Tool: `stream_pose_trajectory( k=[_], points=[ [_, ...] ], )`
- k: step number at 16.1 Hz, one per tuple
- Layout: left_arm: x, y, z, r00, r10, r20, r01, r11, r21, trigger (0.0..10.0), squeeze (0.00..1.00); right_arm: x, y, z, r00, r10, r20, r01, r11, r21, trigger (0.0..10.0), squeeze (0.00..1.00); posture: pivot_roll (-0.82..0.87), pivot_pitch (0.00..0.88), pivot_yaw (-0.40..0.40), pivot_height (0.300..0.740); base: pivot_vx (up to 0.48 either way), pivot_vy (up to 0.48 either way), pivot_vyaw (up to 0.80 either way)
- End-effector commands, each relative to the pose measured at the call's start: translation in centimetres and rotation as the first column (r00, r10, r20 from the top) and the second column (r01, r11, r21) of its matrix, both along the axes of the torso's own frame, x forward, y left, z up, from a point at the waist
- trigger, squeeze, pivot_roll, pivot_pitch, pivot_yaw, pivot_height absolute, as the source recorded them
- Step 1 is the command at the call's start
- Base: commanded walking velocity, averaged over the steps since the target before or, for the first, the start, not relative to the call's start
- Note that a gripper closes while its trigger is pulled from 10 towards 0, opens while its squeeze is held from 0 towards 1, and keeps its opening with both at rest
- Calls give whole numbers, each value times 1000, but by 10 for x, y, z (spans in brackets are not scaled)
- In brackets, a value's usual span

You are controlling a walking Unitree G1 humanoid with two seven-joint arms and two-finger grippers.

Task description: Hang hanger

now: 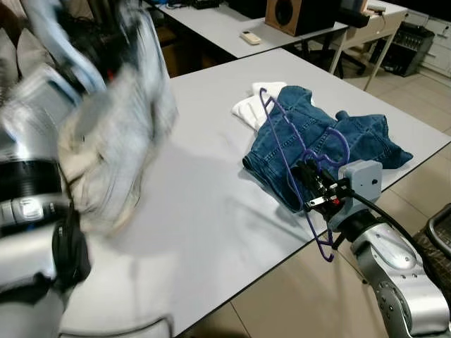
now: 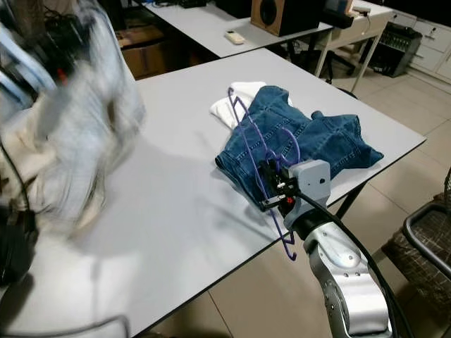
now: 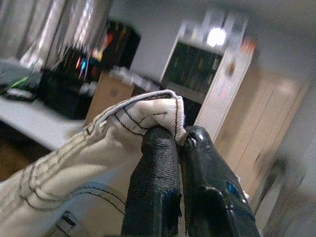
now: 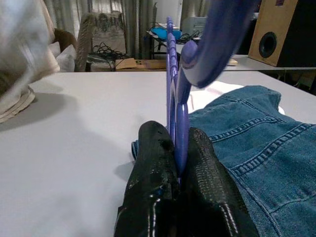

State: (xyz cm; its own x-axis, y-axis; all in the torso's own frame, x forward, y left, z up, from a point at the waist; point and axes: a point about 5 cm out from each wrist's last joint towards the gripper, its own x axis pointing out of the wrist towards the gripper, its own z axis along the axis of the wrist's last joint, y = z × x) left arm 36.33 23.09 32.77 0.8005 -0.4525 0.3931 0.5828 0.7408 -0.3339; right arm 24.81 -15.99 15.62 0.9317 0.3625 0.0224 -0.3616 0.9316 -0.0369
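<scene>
Now purple hanger clamped between right pincer fingers.

Denim jacket on grey table

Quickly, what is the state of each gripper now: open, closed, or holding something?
Left gripper: closed on the hem of a pale garment, lifted above the table.
Right gripper: closed on the purple hanger, over the denim clothing.

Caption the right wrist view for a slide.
Right end effector shut on the purple hanger, held upright over the white table beside a blue denim garment.
</scene>
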Motion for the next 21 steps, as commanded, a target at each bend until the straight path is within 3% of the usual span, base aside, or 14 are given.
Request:
stream_pose_trajectory(
  k=[1, 2, 4, 6, 9, 11, 13, 14, 15, 16, 18, 19, 20, 21],
  points=[
    [-1, 4, 9, 1000, -10, 27, 13, 995, -101, 0, 0, 1, -1, 3, 1000, -13, 25, 13, 1000, 4, 10000, 0, -173, 0, 48, 740, 0, 0, 0],
    [-2, 6, 11, 999, -17, 35, 22, 986, -164, 0, 0, 2, -1, 4, 999, -19, 32, 19, 1000, 12, 10000, 0, -169, 0, 50, 740, 0, 0, 0],
    [4, 12, 16, 995, 100, 29, -96, 989, -114, 0, 0, 3, 0, 7, 999, -19, 49, 18, 999, 35, 10000, 0, -159, 0, 49, 740, 0, 0, 0],
    [11, -1, 30, 994, 75, 73, -71, 996, -58, 0, 0, 7, 1, 8, 998, -19, 60, 17, 999, 45, 10000, 0, -145, 0, 48, 740, 0, 0, 0],
    [6, -10, 89, 977, 35, 209, 39, 940, -338, 0, 0, 8, 1, 10, 996, -36, 81, 31, 998, 61, 10000, 0, -144, 0, 67, 740, 0, 0, 0],
    [7, -5, 91, 975, 98, 199, -39, 959, -280, 0, 0, 7, -1, 10, 995, -56, 86, 50, 996, 73, 10000, 0, -146, 0, 76, 740, 0, 0, 0],
    [19, -8, 40, 968, 241, 77, -247, 966, 78, 0, 0, 6, -2, 9, 994, -71, 88, 65, 995, 73, 10000, 0, -154, 0, 92, 740, 0, 0, 0],
    [23, -6, -3, 949, 314, 23, -301, 885, 356, 0, 0, 5, -3, 8, 993, -75, 89, 68, 995, 75, 10000, 0, -156, 0, 96, 740, 0, 0, 0],
    [23, -6, -19, 943, 333, 13, -300, 833, 464, 0, 0, 5, -3, 8, 993, -76, 89, 70, 995, 75, 10000, 0, -156, 0, 96, 740, 0, 0, 0],
    [17, -3, -64, 950, 311, -36, -210, 718, 664, 0, 0, 3, -3, 7, 993, -79, 86, 72, 995, 74, 10000, 0, -159, 0, 96, 740, 0, 0, 0],
    [-4, -4, -101, 979, 185, -82, -50, 614, 788, 0, 0, 2, -4, 6, 993, -80, 82, 74, 995, 70, 10000, 0, -160, 0, 85, 740, 0, 0, 0],
    [-16, -3, -114, 987, 110, -117, 42, 528, 848, 0, 0, 1, -6, 6, 994, -79, 79, 73, 995, 65, 10000, 0, -160, 0, 79, 740, 0, 0, 0],
    [-26, 2, -124, 989, 46, -141, 113, 379, 918, 0, 0, 2, -7, 6, 994, -77, 79, 72, 995, 61, 10000, 0, -159, 0, 70, 740, 0, 0, 0],
    [-32, 4, -128, 987, 11, -159, 149, 288, 946, 0, 0, 2, -7, 7, 994, -77, 79, 72, 996, 60, 10000, 0, -161, 0, 69, 740, 0, 0, 0]
  ],
)
